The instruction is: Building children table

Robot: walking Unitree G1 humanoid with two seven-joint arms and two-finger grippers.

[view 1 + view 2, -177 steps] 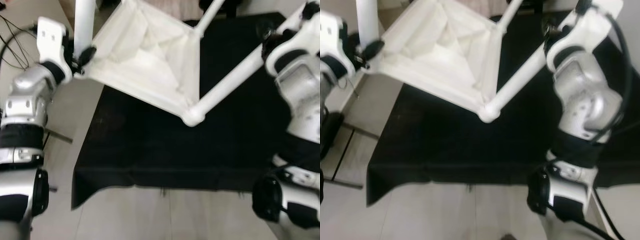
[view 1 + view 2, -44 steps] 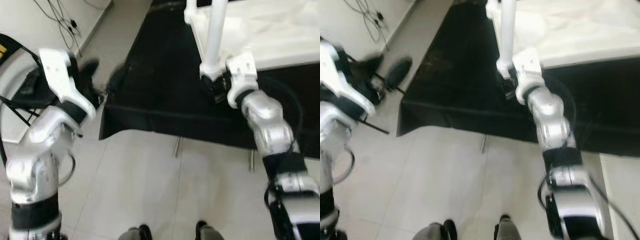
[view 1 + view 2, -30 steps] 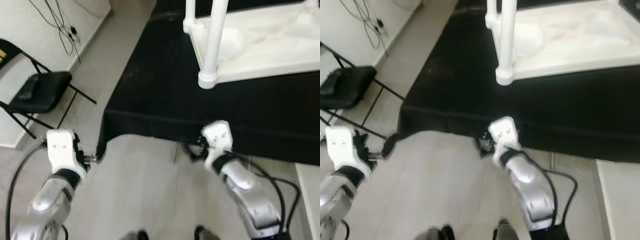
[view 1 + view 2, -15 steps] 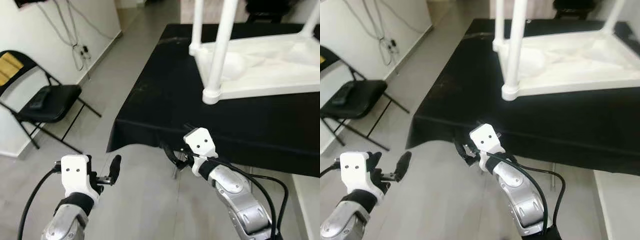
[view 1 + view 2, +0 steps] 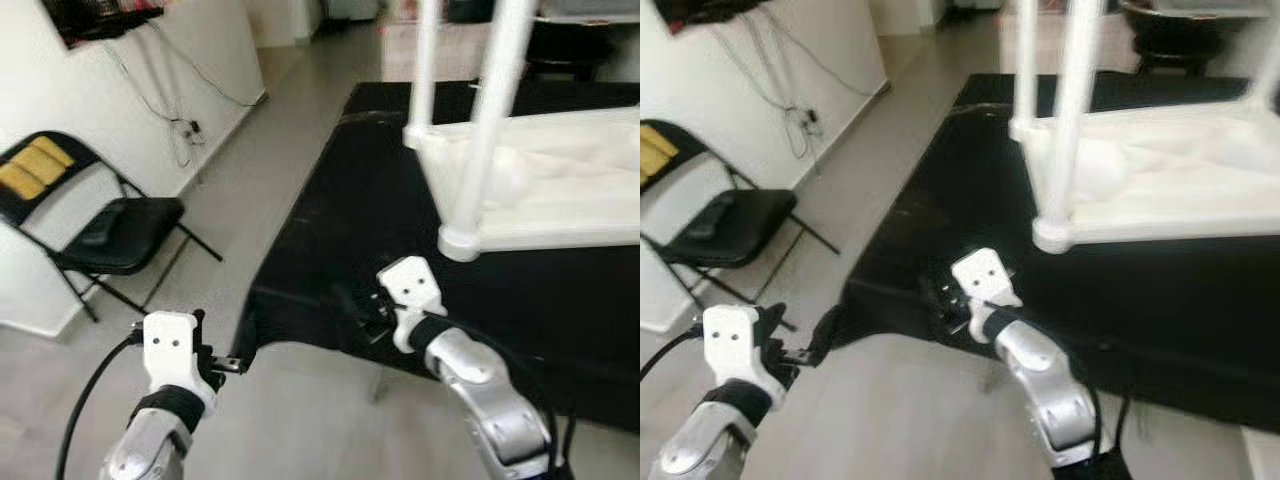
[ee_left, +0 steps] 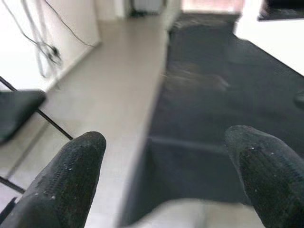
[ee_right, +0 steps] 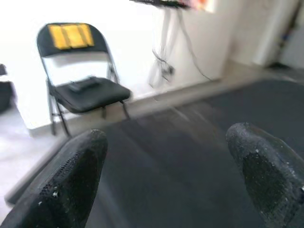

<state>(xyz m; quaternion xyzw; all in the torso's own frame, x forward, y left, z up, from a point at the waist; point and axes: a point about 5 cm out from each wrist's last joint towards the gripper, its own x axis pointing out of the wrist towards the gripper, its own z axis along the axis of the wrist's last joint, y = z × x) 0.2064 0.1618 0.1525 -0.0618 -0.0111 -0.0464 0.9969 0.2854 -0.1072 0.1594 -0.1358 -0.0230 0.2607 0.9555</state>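
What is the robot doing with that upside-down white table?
Nothing at this moment. The white children's table lies upside down on a black cloth, its legs sticking up. The left gripper hangs open over the floor near the cloth's corner, and the right gripper hovers open above the cloth's near edge. Neither holds anything or touches the table. A black folding chair stands by the wall on the robot's left.
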